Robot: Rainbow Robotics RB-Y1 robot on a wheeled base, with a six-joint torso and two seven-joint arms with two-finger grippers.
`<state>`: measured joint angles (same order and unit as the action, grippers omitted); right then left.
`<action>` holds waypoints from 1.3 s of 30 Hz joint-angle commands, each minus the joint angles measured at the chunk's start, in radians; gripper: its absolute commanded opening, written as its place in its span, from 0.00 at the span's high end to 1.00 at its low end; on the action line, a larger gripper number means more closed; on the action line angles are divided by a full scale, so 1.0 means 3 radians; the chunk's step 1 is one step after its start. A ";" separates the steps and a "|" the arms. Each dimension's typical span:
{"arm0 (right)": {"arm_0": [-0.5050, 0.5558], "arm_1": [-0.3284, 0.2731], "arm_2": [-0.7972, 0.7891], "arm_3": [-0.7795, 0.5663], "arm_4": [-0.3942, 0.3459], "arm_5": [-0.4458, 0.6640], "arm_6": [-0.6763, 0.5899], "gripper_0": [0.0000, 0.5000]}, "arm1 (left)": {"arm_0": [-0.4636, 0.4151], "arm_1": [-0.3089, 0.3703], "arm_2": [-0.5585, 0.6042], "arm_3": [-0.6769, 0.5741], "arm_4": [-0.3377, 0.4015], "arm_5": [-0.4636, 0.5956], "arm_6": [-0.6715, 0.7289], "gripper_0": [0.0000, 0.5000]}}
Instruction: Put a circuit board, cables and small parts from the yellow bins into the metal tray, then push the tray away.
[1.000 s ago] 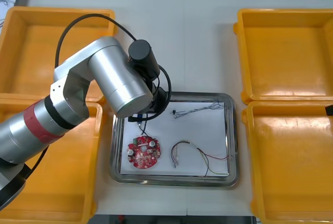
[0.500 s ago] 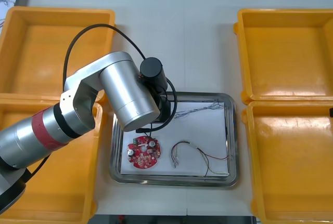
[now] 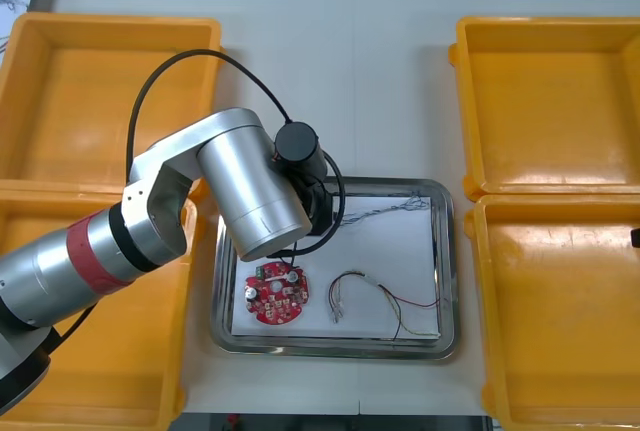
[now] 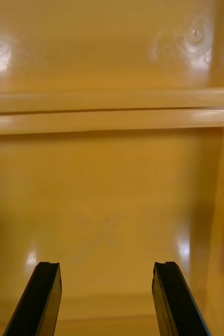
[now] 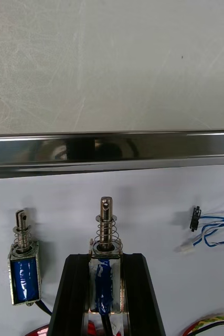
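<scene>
Above the metal tray (image 3: 340, 348), left gripper (image 5: 105, 260) pinches a small metal part (image 5: 106, 223), circuit board (image 3: 277, 293) at six o'clock; right gripper (image 4: 106, 273) wide over yellow bin (image 4: 112, 184).

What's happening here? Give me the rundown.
The left gripper is shut on a small metal part over the metal tray, beside a second small metal part. A red circuit board, a blue and white cable and a red and yellow cable lie in the tray. The right gripper hangs open over a yellow bin.
</scene>
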<state>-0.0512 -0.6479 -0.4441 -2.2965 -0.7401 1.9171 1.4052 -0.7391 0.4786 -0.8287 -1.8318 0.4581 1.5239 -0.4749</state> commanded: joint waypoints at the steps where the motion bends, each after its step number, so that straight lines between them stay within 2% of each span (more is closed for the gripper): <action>1: 0.0068 0.0068 -0.0028 -0.0020 -0.0023 0.0009 0.0071 0.00 | -0.0001 -0.0097 -0.0091 0.0006 -0.0049 -0.0048 0.0197 1.00; 19: 0.0079 0.0068 -0.0028 -0.0020 -0.0039 0.0009 0.0082 0.00 | -0.0001 -0.0123 -0.0127 0.0108 -0.0075 -0.0145 0.0264 0.98; 20: 0.0079 0.0068 -0.0023 -0.0020 -0.0039 0.0009 0.0082 0.00 | -0.0001 -0.0123 -0.0121 0.0108 -0.0075 -0.0150 0.0279 0.72; 21: 0.0079 0.0068 -0.0028 -0.0020 -0.0039 0.0009 0.0082 0.00 | -0.0001 -0.0128 -0.0127 0.0108 -0.0075 -0.0161 0.0289 0.38; 23: 0.0079 0.0068 -0.0028 -0.0020 -0.0039 0.0009 0.0082 0.00 | -0.0001 -0.0133 -0.0127 0.0108 -0.0075 -0.0171 0.0305 0.19; 29: 0.0079 0.0068 -0.0028 -0.0015 -0.0044 0.0009 0.0082 0.00 | -0.0006 -0.0148 -0.0121 0.0103 -0.0075 -0.0186 0.0340 0.09; 30: 0.0079 0.0068 -0.0028 -0.0020 -0.0039 0.0009 0.0082 0.00 | -0.0001 -0.0148 -0.0121 0.0103 -0.0075 -0.0186 0.0346 0.05; 35: 0.0079 0.0068 -0.0028 -0.0015 -0.0028 0.0009 0.0082 0.00 | -0.0001 -0.0148 -0.0121 0.0047 -0.0075 -0.0181 0.0381 0.00; 39: 0.0079 0.0068 -0.0028 -0.0020 0.0002 0.0009 0.0082 0.00 | -0.0006 -0.0118 -0.0116 -0.0091 -0.0141 -0.0063 0.0402 0.00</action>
<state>-0.0447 -0.6368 -0.4441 -2.2958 -0.7445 1.9171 1.4052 -0.7388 0.4610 -0.8498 -1.7938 0.4403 1.4821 -0.4342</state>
